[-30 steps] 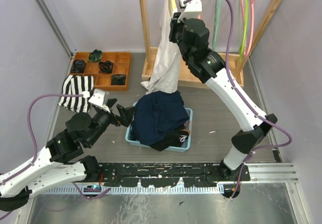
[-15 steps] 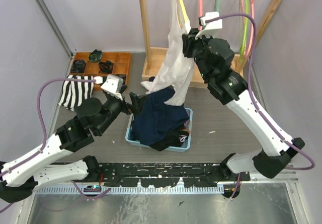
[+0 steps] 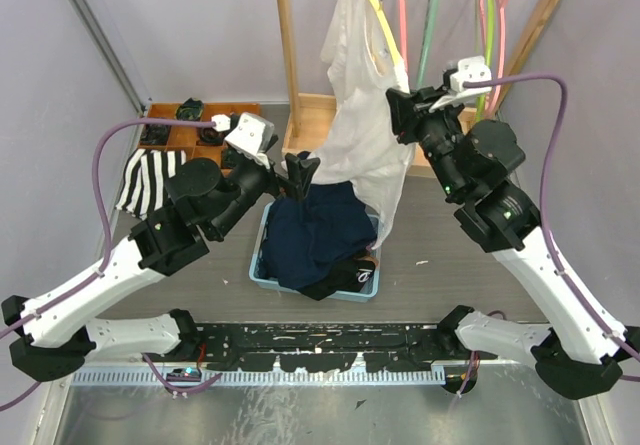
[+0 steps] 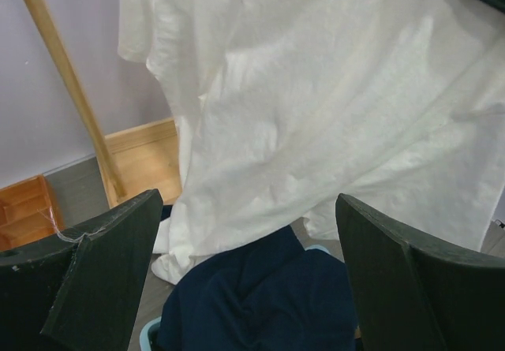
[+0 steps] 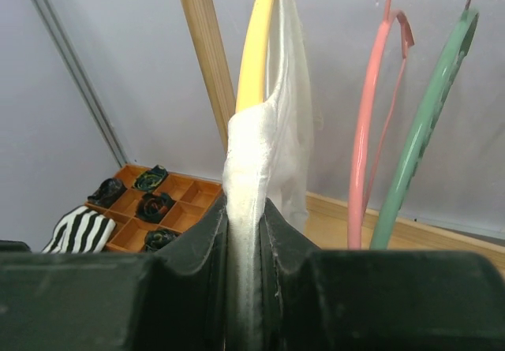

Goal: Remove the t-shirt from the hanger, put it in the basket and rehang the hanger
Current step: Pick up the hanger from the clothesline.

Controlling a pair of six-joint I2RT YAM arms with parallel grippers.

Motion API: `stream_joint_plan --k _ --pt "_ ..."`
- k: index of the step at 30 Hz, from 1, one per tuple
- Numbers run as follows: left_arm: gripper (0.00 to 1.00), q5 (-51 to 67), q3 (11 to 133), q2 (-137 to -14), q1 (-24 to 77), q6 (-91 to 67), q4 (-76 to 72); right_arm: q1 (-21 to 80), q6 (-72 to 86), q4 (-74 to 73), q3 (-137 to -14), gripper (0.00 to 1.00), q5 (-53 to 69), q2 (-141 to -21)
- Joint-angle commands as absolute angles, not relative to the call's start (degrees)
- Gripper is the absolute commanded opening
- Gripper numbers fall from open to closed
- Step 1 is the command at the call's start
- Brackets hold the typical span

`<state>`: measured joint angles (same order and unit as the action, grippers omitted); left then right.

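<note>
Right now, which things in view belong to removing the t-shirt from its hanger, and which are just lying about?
Job: white t-shirt, yellow hanger, right fingers gripping shirt, open left fingers.
Lying about: blue basket, navy garment, striped cloth, tray, pink hanger, green hanger.

- Top external: high, behind both arm bases, looking down and forward over the whole counter (image 3: 450,235) to the wooden rack (image 3: 288,55) at the far wall.
- Left wrist: looks out between the fingers of the left claw (image 4: 248,201), close to the white t-shirt (image 4: 316,114), rack post behind.
- Right wrist: pressed against that t-shirt, aimed up along the yellow hanger (image 5: 251,51); seemingly the nearest view.
- All three share t-shirt and rack post.
</note>
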<state>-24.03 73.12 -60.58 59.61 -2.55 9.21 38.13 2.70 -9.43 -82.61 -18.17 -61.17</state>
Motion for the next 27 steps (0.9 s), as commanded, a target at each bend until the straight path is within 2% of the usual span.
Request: stream_joint_plan --k 1,16,27 --pt "0.98 -21.9 75.2 -61.1 59.3 -1.9 7.3 38.1 1.0 1.1 -85.0 0.01 -16.3 -56.9" --pt "0.98 -22.6 77.0 -61.9 59.1 -2.2 8.4 38.1 1.2 1.5 -87.8 0.01 -9.1 -51.7" --pt "0.98 -16.5 91.2 -68.2 54.7 0.1 9.1 38.1 2.0 2.6 -82.3 0.01 -5.6 -49.1"
